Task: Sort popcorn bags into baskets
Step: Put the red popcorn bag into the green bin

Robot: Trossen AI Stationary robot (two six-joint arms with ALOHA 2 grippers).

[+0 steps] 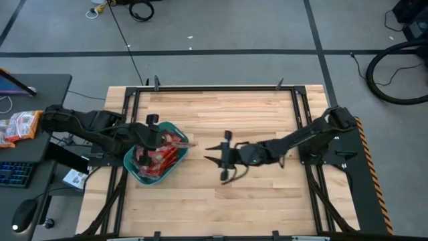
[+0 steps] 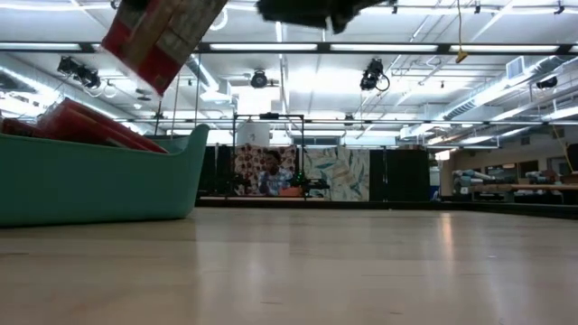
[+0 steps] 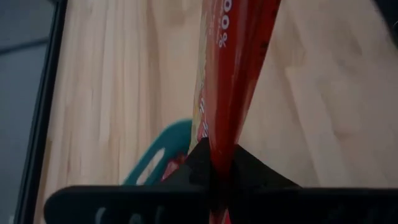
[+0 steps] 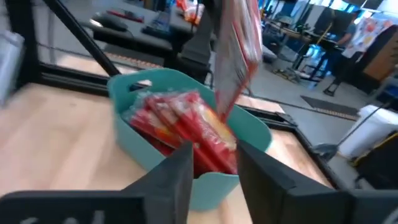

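Note:
A teal basket [image 1: 134, 167] stands on the table's left half, with several red popcorn packets [image 1: 159, 159] stacked inside; it also shows in the low view [image 2: 99, 176] and the right wrist view [image 4: 252, 134]. My left gripper [image 1: 162, 138] hovers over the basket, shut on one more red packet [image 1: 180, 142], which shows above the basket's rim in the low view [image 2: 158, 36]. My right gripper [image 1: 212, 154] is open and empty near the table's middle, pointing at the basket, its fingers [image 4: 180, 174] apart. My left gripper pinches one end of the red packet [image 3: 221, 146] between its two fingers [image 3: 249, 171], and the packet runs on past the fingertips. The fingers come slanting from the table's left. The packet hangs tilted, lifted clear above the basket [image 4: 239, 50].
Bare wooden table top [image 1: 234, 201] lies right of and in front of the basket. A black frame [image 1: 221, 88] runs around the table's edges. More packets [image 1: 19, 126] lie on a side desk off the left edge.

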